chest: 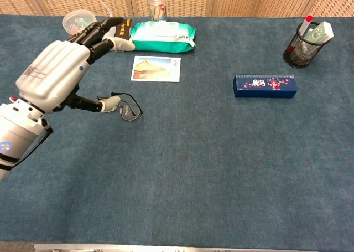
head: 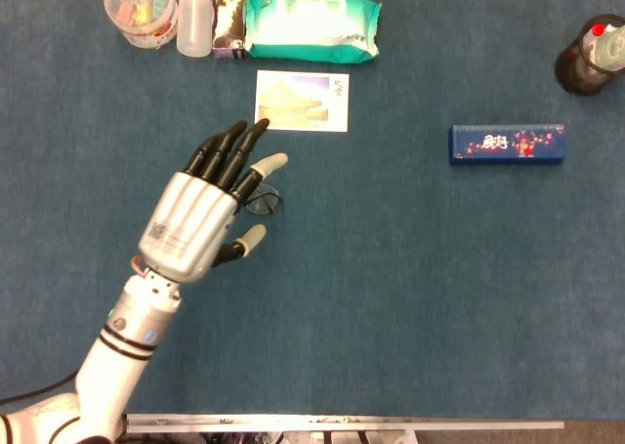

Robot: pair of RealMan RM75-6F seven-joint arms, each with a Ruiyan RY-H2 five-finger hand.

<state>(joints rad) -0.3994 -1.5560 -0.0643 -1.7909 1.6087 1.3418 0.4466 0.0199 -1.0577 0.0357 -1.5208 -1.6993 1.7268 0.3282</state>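
My left hand hovers open above a pair of glasses lying on the blue table cloth, with its fingers spread and pointing to the far right. The hand covers the left lens in the head view; only the right lens shows. The thumb tip sits over the left lens in the chest view. Nothing is in the hand. My right hand appears in neither view.
A postcard lies just beyond the glasses. Along the far edge stand a tub, a squeeze bottle, a small box and a wipes pack. A blue box and a pen holder lie to the right.
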